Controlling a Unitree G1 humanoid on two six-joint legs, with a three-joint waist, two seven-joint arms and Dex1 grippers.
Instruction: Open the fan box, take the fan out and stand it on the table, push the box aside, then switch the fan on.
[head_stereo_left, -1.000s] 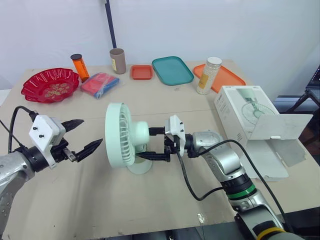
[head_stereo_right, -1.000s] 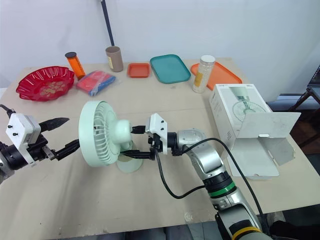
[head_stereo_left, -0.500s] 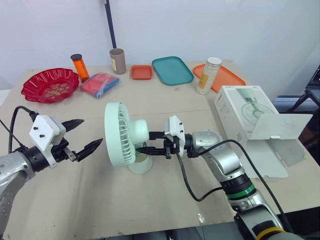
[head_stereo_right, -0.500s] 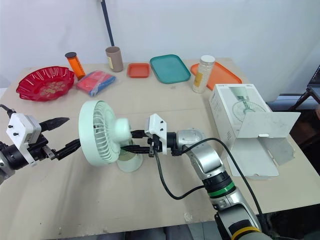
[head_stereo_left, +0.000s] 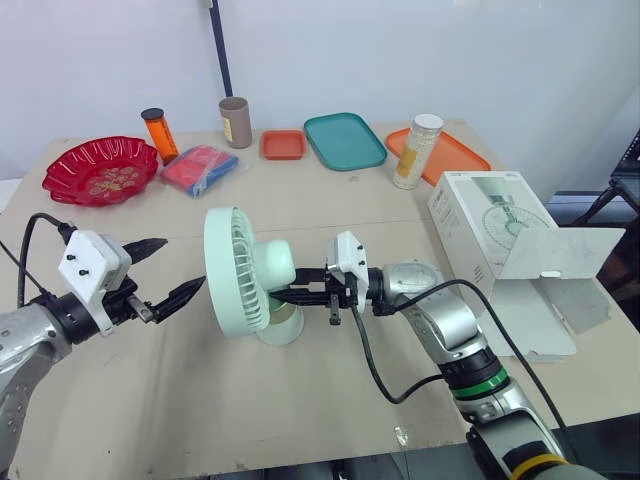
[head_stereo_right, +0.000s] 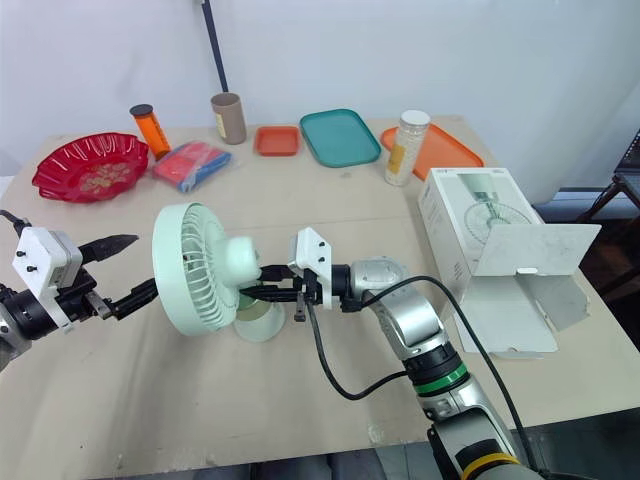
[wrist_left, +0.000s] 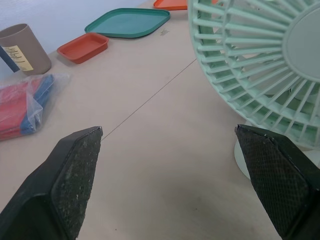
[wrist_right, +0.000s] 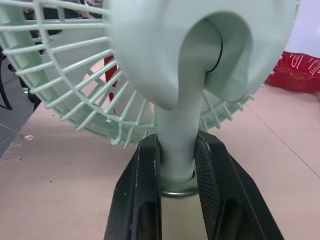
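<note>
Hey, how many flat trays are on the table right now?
3: a small red-orange tray at the far edge, a teal tray just right of it, and an orange tray further right, partly behind the jar.

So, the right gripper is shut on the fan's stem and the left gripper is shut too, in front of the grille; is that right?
Not quite: the left gripper is open, not shut. The left wrist view shows its fingers wide apart in front of the grille. The right gripper is indeed shut on the fan's stem.
</note>
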